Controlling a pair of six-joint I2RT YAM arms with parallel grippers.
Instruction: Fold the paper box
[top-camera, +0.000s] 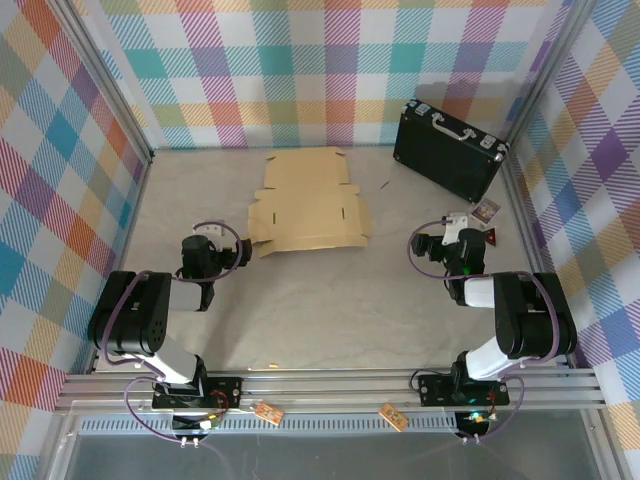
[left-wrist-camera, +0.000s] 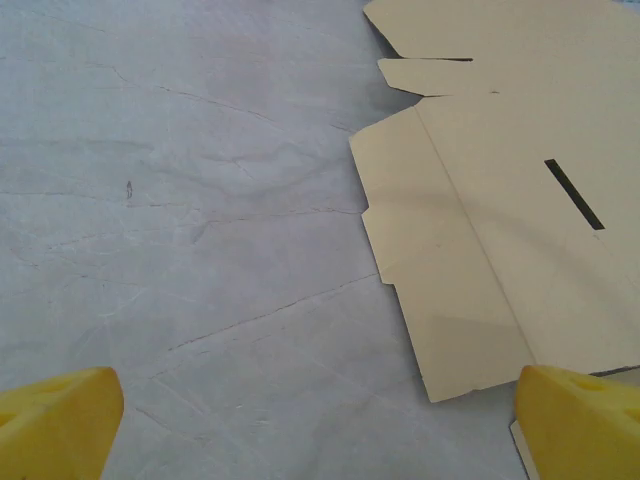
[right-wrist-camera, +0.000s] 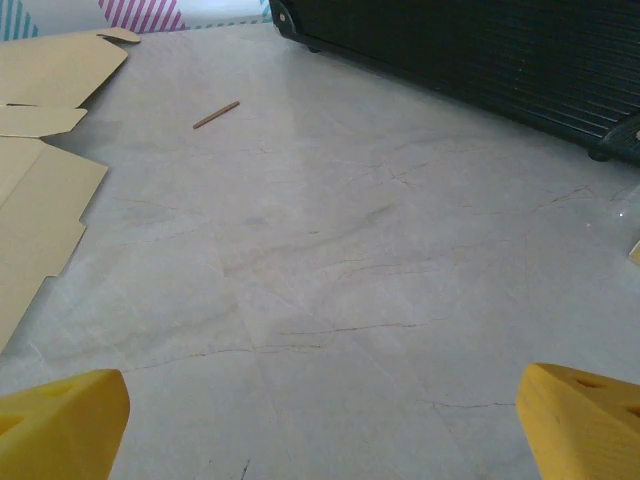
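The paper box (top-camera: 310, 205) lies unfolded and flat, tan side up, on the far middle of the table (top-camera: 330, 310), its flaps and slots spread out.

The left gripper (top-camera: 238, 252) sits just near and left of the box's near-left corner. In the left wrist view the box (left-wrist-camera: 500, 230) takes up the right side, and its near edge ends close to the right yellow fingertip (left-wrist-camera: 580, 420); I cannot tell whether they touch. This gripper (left-wrist-camera: 320, 420) stands wide open and holds nothing.

The right gripper (top-camera: 424, 247) is to the right of the box, apart from it. In its wrist view the box (right-wrist-camera: 40, 190) lies at the left edge. This gripper (right-wrist-camera: 320, 420) is also spread wide and empty.

A black briefcase (top-camera: 450, 150) stands at the far right, with a thin stick (right-wrist-camera: 217, 114) between it and the box.
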